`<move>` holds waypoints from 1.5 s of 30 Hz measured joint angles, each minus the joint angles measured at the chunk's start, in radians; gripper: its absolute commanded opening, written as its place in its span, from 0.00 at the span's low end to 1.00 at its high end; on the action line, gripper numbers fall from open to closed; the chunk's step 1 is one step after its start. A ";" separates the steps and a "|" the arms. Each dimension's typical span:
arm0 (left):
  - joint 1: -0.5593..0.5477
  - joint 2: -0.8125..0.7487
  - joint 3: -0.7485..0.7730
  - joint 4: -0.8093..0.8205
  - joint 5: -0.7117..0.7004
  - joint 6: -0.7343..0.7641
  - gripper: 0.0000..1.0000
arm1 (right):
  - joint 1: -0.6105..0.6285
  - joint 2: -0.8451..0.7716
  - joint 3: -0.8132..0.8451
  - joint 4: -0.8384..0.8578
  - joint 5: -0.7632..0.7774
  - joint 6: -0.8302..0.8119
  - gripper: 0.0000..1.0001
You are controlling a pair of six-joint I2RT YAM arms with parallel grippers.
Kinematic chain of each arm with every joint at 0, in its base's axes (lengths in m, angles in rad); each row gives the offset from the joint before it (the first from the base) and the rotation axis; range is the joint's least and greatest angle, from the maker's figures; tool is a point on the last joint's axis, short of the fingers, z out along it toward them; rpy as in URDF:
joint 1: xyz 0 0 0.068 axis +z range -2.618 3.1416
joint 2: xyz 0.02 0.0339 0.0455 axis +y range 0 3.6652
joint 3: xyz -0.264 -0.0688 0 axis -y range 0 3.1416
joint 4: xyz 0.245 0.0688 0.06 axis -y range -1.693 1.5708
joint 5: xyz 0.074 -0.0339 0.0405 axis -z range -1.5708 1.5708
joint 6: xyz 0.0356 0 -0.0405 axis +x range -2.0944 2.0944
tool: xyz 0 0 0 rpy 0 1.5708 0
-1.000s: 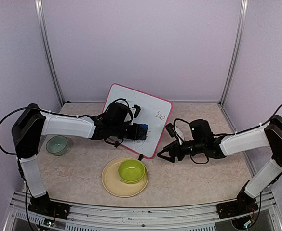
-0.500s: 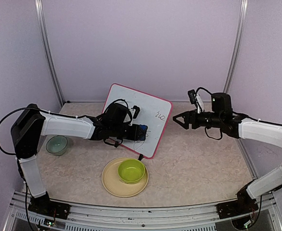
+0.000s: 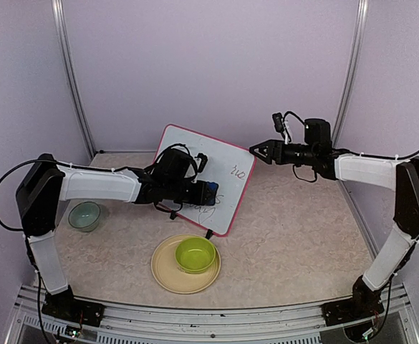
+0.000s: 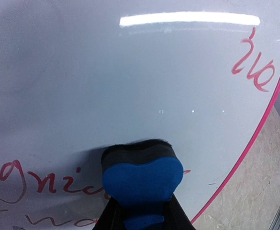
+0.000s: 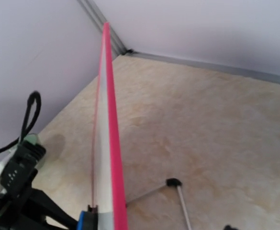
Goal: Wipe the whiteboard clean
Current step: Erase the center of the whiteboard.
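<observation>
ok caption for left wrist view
Blue foam eraser with black felt face, held in the left jaws, against the pink-framed whiteboard; red handwriting at lower left and upper right.

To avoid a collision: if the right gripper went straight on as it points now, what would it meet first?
Probably the whiteboard, at the frame near its upper right corner: the right gripper points left at it, and the wrist view shows the frame edge-on ahead. The gap is unclear.

Beige table [image 3: 295,236], standing whiteboard [image 3: 222,159], yellow plate [image 3: 159,271], teal bowl [image 3: 84,215]
</observation>
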 measured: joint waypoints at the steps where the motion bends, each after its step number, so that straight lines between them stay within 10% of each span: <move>1: 0.000 0.000 0.016 -0.011 -0.008 0.003 0.05 | 0.000 0.019 0.012 0.007 -0.014 0.007 0.64; 15: 0.000 0.000 0.205 -0.092 -0.048 0.019 0.06 | 0.003 0.143 0.089 0.103 -0.169 0.049 0.35; 21: -0.002 0.015 0.288 -0.106 -0.047 0.035 0.06 | 0.011 0.147 0.091 0.117 -0.193 0.056 0.01; 45: -0.070 0.113 0.361 -0.171 -0.055 0.072 0.06 | 0.067 0.109 0.096 0.033 -0.056 0.045 0.00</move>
